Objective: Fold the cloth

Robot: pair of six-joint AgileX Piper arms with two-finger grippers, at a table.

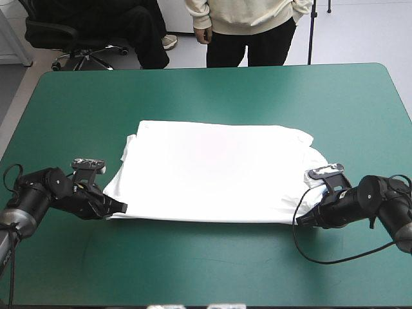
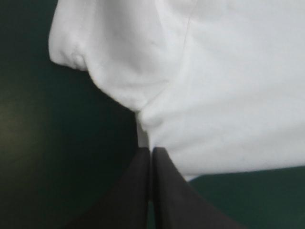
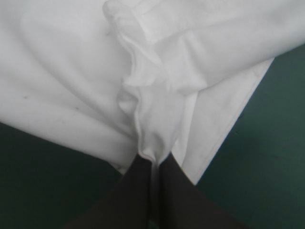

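overhead: the white t-shirt lies spread flat at the middle of the table, a wide, near-rectangular shape on the teal-green cover.
long axis: it runs left to right, parallel to the table's near edge; no collar shows, so which end is the neck cannot be told.
edges: the far edge is straight, the near edge slightly drawn between the two held corners; a second layer peeks out at the left end, and a rounded fold bulges at the right end.
open room: a broad band of bare cover lies beyond the far edge and a narrower band runs along the near side; the arms lie low on the cover at either end.
left gripper: at the near left corner, black fingers all but closed, a thin pinch of white cloth caught between the tips.
right gripper: at the near right corner, fingers likewise pressed together on a gathered pleat of fabric, with layered folds fanning out ahead of it.
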